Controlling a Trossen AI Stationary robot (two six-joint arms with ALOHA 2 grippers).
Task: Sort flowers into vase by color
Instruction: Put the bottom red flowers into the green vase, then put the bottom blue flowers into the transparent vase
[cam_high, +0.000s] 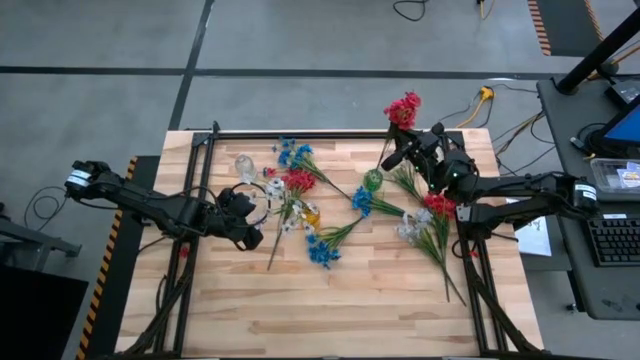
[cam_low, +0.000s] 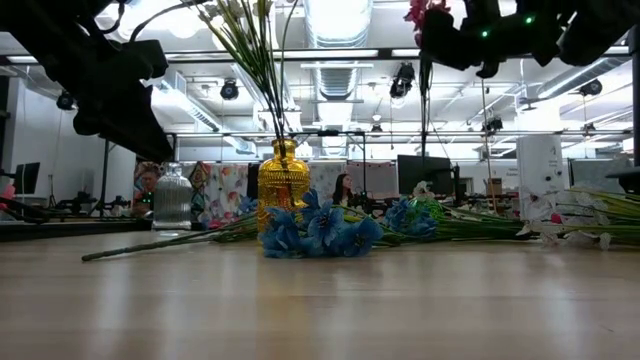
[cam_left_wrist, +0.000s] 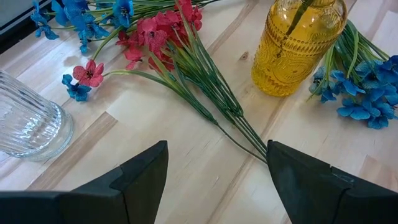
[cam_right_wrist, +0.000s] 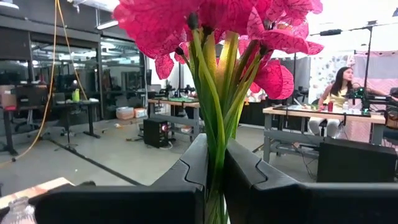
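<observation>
My right gripper is shut on a red-blossomed sprig, held high over the table's far right, above a small green vase. My left gripper is open and empty at the left. It hovers over the green stems of a red sprig that lies flat on the table. A yellow glass vase stands beside it with green stems in it. A clear ribbed vase stands farther left. Blue sprigs and a mixed red-and-white bunch lie on the wood. My right gripper pinches the bundled green stems between its two fingers, just below the red blossoms. The fingers are about level and lie across the stems. The sprig stands upright and clear of the table; its stem hangs down below the gripper.
Loose sprigs cover the middle and right of the wooden table. The near half of the table is bare wood. A black frame runs along the table's far and side edges. A person sits at a desk in the room beyond.
</observation>
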